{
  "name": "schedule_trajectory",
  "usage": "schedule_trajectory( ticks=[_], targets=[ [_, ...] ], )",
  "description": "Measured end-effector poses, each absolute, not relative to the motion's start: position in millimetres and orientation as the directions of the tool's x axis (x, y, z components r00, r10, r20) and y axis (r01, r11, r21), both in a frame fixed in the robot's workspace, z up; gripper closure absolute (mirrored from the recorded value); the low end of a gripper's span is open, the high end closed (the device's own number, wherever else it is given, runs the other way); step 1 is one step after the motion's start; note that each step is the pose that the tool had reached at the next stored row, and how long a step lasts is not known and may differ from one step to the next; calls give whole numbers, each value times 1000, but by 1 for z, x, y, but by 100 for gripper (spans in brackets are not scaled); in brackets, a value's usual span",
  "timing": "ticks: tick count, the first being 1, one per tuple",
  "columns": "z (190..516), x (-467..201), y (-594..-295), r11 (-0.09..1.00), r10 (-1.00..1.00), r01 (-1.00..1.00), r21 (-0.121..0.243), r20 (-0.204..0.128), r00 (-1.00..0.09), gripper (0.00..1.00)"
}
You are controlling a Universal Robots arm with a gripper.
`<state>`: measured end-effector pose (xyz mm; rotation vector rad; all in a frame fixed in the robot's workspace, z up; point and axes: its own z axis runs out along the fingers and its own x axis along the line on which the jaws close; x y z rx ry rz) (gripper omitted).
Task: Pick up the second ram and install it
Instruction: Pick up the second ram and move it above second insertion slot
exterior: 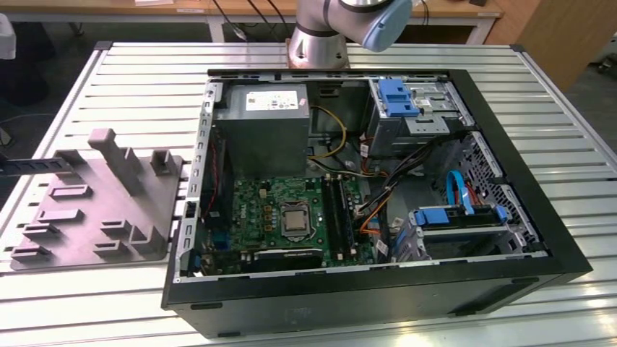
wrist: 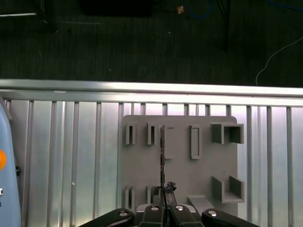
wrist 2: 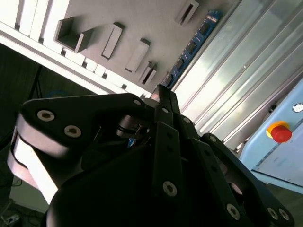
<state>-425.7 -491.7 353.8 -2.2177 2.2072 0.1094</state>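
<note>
second ram (wrist: 162, 151), gripper (wrist: 164, 189) clamped on it

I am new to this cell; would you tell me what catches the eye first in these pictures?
The big open black tower computer case sits in the middle of the exterior view, its green motherboard bared. At that view's left a grey slotted fixture plate lies on the ribbed metal table. In the second wrist view a long, narrow bluish memory board with dark chips stretches away from the tip of the black gripper.
</note>
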Motion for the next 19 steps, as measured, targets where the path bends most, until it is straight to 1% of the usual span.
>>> schedule_trajectory(
  ticks=[8,13,14,19],
  targets=[
    [379,-426,-492,-6,-998,-999,41,-57,4,89],
    [386,-426,-492,-6,-998,-999,41,-58,4,89],
    [402,-426,-492,-6,-998,-999,41,-57,4,89],
    [405,-426,-492,-6,-998,-999,41,-57,4,89]
  ],
)
